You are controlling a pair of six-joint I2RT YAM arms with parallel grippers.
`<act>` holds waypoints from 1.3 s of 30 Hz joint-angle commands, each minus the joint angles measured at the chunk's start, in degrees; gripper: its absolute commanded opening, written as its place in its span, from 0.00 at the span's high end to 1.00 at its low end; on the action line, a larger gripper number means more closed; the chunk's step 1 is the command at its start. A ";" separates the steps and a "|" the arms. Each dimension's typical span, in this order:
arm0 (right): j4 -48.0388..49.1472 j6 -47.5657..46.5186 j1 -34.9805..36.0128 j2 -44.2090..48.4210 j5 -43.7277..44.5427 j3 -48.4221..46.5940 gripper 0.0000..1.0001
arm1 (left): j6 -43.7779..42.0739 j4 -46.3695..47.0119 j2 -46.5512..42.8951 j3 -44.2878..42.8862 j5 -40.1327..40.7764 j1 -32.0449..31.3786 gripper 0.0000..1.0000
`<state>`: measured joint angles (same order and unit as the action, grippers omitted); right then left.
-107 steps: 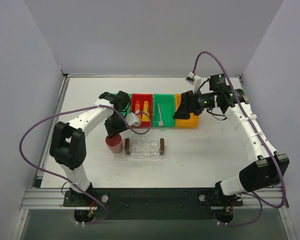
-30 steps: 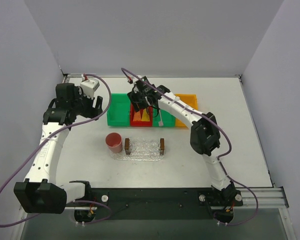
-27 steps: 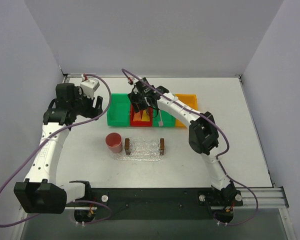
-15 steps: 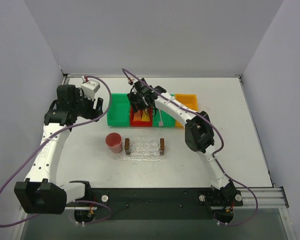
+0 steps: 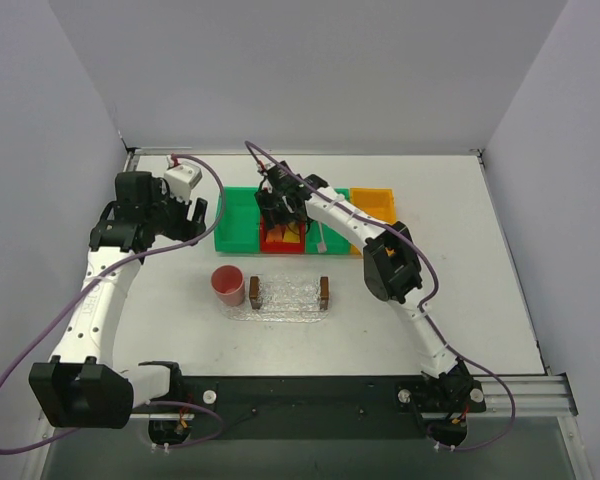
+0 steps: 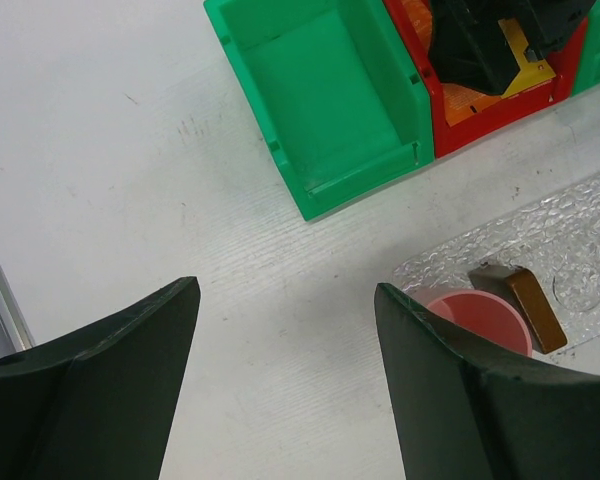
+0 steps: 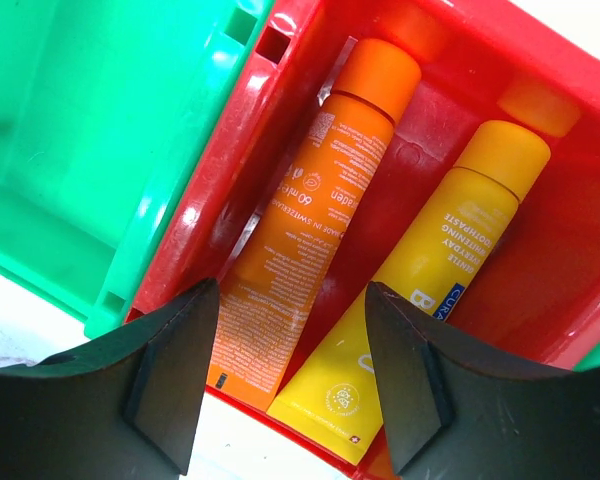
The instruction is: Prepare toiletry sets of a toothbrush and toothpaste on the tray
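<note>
0 sets sat on the tray [image 5: 288, 294], which lay bare just on the near side of the red bin [image 7: 438, 98]. The toothpaste, an orange tube [image 7: 310, 200] and a yellow tube [image 7: 430, 265], lay inside that bin, and the toothbrush [image 5: 321, 237] lay just right of it. The right jaws hung open above the red bin, gripping nothing; the left jaws stood open and empty well left of it. Every pick seemingly remained. The desk [image 5: 460, 280] was plain white, enclosed by bare pale walls [image 5: 310, 70].

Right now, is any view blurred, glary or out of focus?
Right wrist: print on the orange tapered toothpaste tube reads sharp; highlights on the glossy green plastic bin. Left wrist: the white table is crisp, the dark fingers featureless. Top external: even light, faint shadows.
</note>
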<state>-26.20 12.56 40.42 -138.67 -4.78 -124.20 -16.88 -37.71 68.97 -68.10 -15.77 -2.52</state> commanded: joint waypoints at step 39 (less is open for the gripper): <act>-6.41 1.59 0.18 -5.03 0.29 -1.66 0.46 | -2.54 5.19 0.55 2.97 -2.95 0.41 0.18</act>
<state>-27.35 14.87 40.49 -140.53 -4.80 -125.62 -18.65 -35.70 69.49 -65.84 -17.41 -2.50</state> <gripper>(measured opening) 0.500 0.815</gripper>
